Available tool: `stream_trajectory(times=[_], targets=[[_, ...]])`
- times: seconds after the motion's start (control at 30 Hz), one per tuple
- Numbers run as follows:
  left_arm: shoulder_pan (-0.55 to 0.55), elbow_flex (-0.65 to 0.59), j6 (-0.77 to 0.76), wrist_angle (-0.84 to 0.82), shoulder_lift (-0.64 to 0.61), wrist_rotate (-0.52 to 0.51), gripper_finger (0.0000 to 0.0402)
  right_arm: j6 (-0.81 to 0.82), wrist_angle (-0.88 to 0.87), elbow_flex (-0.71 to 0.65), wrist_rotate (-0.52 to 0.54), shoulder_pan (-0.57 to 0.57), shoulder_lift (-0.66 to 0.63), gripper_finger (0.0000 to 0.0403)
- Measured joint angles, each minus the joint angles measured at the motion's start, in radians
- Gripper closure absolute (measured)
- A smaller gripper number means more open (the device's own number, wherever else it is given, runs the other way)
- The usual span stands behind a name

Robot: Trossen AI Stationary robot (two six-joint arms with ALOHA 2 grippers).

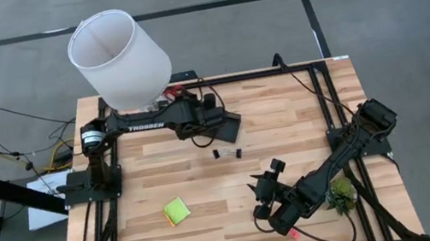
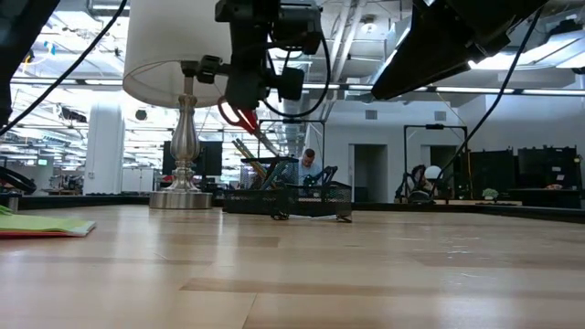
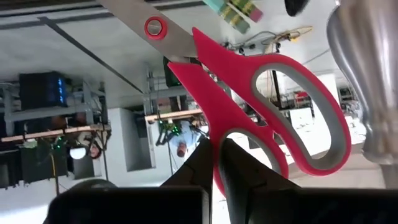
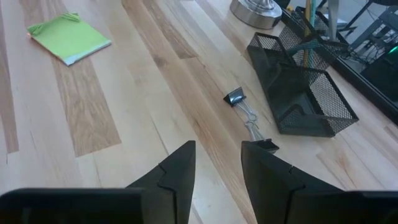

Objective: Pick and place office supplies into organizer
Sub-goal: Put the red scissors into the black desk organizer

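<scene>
My left gripper (image 3: 219,163) hangs over the black mesh organizer (image 1: 227,124) at the table's far side, shut on the red-handled scissors (image 3: 249,81). In the low view the scissors (image 2: 241,117) slant down toward the organizer (image 2: 283,196). Pencils (image 3: 236,9) stand in its cup. My right gripper (image 4: 217,168) is open, raised above the table's near middle (image 1: 260,188) and facing two black clips (image 4: 237,97), (image 4: 263,145) that lie on the wood. The lime-green sticky-note pad (image 1: 176,210) lies flat to the left. A small pink piece (image 1: 293,234) lies by the right arm. My left gripper pinches the scissors between its two fingers (image 3: 249,177) at the red rim of one handle loop (image 3: 219,183). It comes from the side. The scissors are lifted clear, and the blades (image 2: 265,139) slant down away from the fingers toward the organizer's cup.
A white-shaded lamp (image 1: 118,56) stands at the far left, its metal base (image 3: 367,74) close beside the scissors and the organizer. A small green plant (image 1: 344,195) sits under the right arm near the right edge. Bare wood lies between the pad and the clips.
</scene>
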Motion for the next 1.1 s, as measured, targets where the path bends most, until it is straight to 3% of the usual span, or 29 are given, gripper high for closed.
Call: stream_trajectory(times=[0.33, 0.73, 1.1], targets=[[0.016, 0.000, 0.068, 0.035, 0.005, 0.025, 0.0401, 0.000, 0.000, 0.000, 0.000, 0.000, 0.000, 0.0281], [0.032, 0.004, 0.084, 0.107, 0.119, 0.028, 0.0400, -0.004, 0.022, -0.030, 0.000, 0.002, 0.000, 0.0281], [0.024, 0.003, -0.074, 0.181, 0.119, 0.102, 0.0332, 0.130, 0.022, -0.121, 0.000, 0.000, 0.000, 0.0281]])
